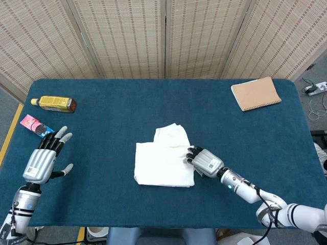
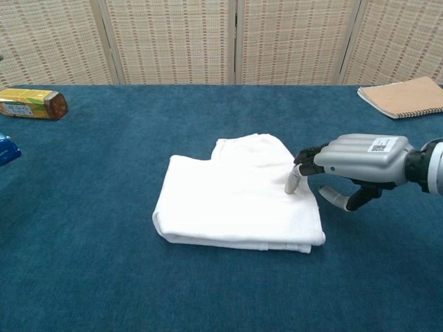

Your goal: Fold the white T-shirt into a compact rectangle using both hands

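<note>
The T-shirt (image 1: 164,162) lies folded at the middle of the table (image 1: 127,109), its layers stacked into a near-rectangular pad with a narrower flap projecting at the far side. It is judged to be light, soft and limp: no shape is held unsupported, and the layers are likely to slide over one another if dragged. A hold is best taken at a doubled edge or corner, where several layers can be pinched together; the right edge and the far flap are judged the most accessible points, and the flap is the part not yet brought within the rectangle. The fabric appears as a matte white knit with rounded fold lines and a thin seam visible along the near edge in the chest view. The table is covered in a dark blue, short-pile cloth, which is expected to give some friction against sliding. The right hand (image 2: 360,162) is placed at the right edge of the T-shirt, fingers curled downward with one fingertip touching the fabric; nothing is seen gripped. The left hand (image 1: 43,160) is held well apart at the near left, fingers spread and empty. A bottle (image 1: 53,103) and a packet (image 1: 34,126) lie at the far left, and a brown notebook (image 1: 255,93) at the far right.
</note>
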Controlling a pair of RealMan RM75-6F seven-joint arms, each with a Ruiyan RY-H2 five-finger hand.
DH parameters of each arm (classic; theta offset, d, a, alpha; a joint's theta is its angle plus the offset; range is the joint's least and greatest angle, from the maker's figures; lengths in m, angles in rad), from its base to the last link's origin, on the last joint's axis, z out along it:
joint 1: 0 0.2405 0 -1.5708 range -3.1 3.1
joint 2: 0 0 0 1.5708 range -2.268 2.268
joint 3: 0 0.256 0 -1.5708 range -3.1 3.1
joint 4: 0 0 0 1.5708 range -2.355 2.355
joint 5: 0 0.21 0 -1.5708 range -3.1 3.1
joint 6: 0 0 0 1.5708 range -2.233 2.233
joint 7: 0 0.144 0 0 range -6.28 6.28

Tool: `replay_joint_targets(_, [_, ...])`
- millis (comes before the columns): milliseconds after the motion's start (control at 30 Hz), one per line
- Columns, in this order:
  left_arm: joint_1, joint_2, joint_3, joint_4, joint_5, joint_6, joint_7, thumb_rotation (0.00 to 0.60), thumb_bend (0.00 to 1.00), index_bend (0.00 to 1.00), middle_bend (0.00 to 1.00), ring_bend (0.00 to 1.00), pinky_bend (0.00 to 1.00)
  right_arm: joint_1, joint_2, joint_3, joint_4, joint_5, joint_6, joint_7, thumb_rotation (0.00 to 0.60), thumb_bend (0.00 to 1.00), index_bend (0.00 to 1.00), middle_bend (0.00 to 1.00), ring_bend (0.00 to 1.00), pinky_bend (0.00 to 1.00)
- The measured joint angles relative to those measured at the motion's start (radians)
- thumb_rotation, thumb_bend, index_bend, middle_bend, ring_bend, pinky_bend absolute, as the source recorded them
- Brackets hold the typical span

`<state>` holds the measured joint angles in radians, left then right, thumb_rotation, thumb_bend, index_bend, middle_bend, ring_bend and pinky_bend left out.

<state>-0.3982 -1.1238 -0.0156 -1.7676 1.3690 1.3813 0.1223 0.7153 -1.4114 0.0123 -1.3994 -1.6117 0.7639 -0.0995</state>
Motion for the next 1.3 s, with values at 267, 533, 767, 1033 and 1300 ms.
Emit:
replay_joint_targets(267, [0.016, 0.002, -0.017, -0.004, 0.011, -0.004, -0.001, 0.600, 0.27, 0.12, 0.03, 0.00, 0.02, -0.011, -0.001, 0.000, 0.001, 0.006, 0.069, 0.024, 0.600, 0.66, 0.24, 0.22, 0.08, 0.18])
replay_joint_targets(533, [0.029, -0.004, -0.026, -0.002, 0.014, -0.018, 0.001, 0.600, 0.27, 0.12, 0.03, 0.00, 0.02, -0.043, 0.057, -0.063, -0.086, -0.050, 0.139, 0.051, 0.600, 0.66, 0.24, 0.22, 0.08, 0.18])
replay_joint_targets(767, [0.039, -0.015, -0.033, 0.000, 0.017, -0.027, 0.006, 0.600, 0.27, 0.12, 0.03, 0.00, 0.02, -0.062, 0.069, -0.114, -0.091, -0.060, 0.127, 0.051, 0.600, 0.66, 0.24, 0.22, 0.08, 0.18])
replay_joint_targets(1033, [0.048, -0.016, -0.044, 0.001, 0.019, -0.030, 0.005, 0.600, 0.27, 0.12, 0.03, 0.00, 0.02, -0.064, 0.061, -0.125, -0.077, -0.057, 0.123, 0.048, 0.600, 0.66, 0.24, 0.22, 0.08, 0.18])
replay_joint_targets(1300, [0.058, -0.011, -0.059, 0.002, 0.025, -0.022, -0.005, 0.600, 0.27, 0.12, 0.03, 0.00, 0.02, -0.060, 0.064, -0.055, -0.066, -0.016, 0.174, 0.068, 0.600, 0.66, 0.24, 0.22, 0.08, 0.18])
